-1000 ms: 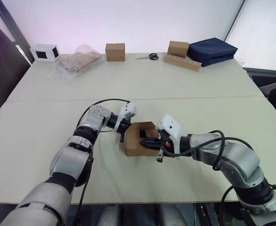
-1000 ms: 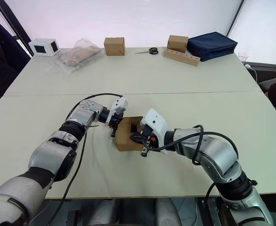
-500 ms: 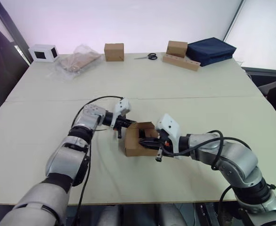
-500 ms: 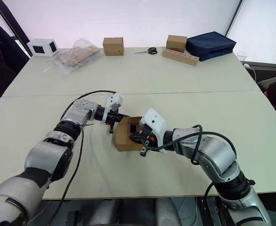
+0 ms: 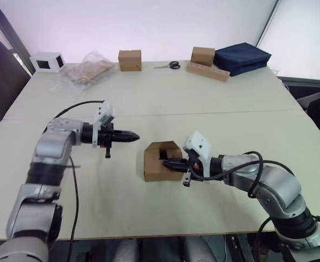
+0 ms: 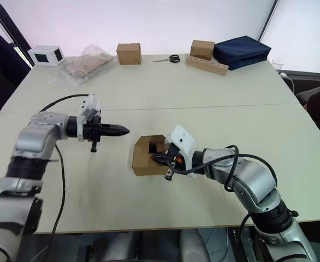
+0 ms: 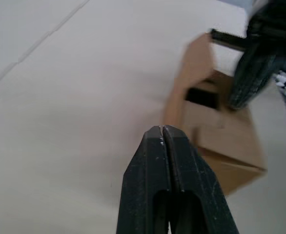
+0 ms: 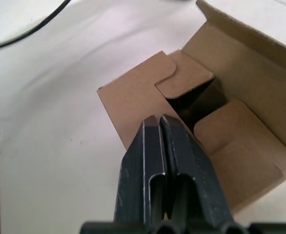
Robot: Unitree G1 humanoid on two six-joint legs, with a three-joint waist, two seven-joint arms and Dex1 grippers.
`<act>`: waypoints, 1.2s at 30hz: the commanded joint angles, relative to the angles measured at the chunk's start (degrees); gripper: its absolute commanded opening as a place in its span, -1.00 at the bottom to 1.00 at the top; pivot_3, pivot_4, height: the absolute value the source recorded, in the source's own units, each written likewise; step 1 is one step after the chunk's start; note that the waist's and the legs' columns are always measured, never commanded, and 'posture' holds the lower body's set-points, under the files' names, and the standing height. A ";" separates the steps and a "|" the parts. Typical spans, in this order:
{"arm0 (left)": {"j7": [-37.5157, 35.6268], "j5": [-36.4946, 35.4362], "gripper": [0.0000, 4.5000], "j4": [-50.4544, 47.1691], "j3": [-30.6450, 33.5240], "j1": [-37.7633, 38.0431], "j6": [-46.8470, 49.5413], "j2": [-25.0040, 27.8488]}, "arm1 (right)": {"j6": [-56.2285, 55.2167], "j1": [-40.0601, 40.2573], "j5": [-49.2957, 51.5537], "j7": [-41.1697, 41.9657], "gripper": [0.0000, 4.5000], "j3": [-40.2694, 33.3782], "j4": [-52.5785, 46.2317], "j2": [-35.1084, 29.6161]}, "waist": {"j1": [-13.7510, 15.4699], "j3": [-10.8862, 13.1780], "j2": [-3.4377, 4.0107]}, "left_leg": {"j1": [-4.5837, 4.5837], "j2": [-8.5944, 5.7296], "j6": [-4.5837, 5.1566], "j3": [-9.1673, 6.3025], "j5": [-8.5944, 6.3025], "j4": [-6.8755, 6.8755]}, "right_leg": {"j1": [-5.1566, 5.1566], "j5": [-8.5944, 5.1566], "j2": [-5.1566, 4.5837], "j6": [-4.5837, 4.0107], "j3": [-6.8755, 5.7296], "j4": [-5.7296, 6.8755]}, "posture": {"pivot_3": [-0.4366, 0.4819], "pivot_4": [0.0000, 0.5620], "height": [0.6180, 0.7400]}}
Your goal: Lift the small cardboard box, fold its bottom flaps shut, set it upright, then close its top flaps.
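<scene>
The small cardboard box (image 5: 155,164) rests on the table near its middle. The end turned toward my right gripper has its flaps (image 8: 184,78) folded partway in, with a dark gap left between them, and one large flap (image 8: 250,53) stands open. My right gripper (image 5: 168,161) is shut with nothing held, its tips (image 8: 160,121) at that end over a folded flap. My left gripper (image 5: 134,137) is shut and empty, hovering a short way left of the box and pointing at it. The left wrist view shows its fingertips (image 7: 162,130) together with the box (image 7: 216,141) beyond.
Along the far edge stand a white box with a dark window (image 5: 46,61), a plastic-wrapped cardboard stack (image 5: 89,70), two other cardboard boxes (image 5: 129,59) (image 5: 202,55), scissors (image 5: 170,65), a wooden strip (image 5: 208,71) and a navy bag (image 5: 242,57). A black cable (image 5: 75,106) trails from my left arm.
My left gripper has drawn back to the left, away from the box it was touching. The box and my right gripper have stayed in place.
</scene>
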 commanded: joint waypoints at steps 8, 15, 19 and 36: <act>11.49 -7.30 -0.99 -16.83 -0.98 6.65 7.25 -1.53 | -2.09 -0.92 -0.92 2.03 -1.00 -0.20 1.24 0.05 | 0.75 0.00 0.01 | 0.04 -0.02 0.00 0.06 0.00 0.02 | 0.05 0.00 0.01 0.00 -0.01 -0.01 | -0.05 -0.47 1.00; 14.76 -7.01 -0.99 -17.71 -3.78 9.35 4.89 -2.22 | -2.30 -0.52 -1.22 2.31 -1.00 -0.56 1.28 -0.09 | 0.74 0.00 0.01 | 0.04 -0.02 0.00 0.09 0.00 0.01 | 0.04 0.00 0.01 0.00 -0.01 -0.03 | -0.05 -0.47 1.00; 15.23 -6.81 -0.99 -17.43 -5.10 9.98 3.80 -2.04 | -2.32 -0.31 -1.18 2.47 -1.00 -0.82 1.13 -0.09 | 0.79 0.00 0.01 | 0.04 -0.02 0.00 0.09 0.00 0.01 | 0.04 0.00 0.00 0.00 0.00 -0.04 | -0.05 -0.47 1.00; 15.16 -5.07 -0.99 -13.75 -8.18 10.24 -1.03 -0.84 | -11.03 -14.89 -0.94 11.09 -1.00 -8.59 19.41 -2.92 | 0.65 -0.01 0.02 | 0.08 -0.02 0.01 0.21 -0.01 -0.02 | 0.09 0.00 0.02 -0.01 -0.03 -0.10 | -0.05 -0.47 1.00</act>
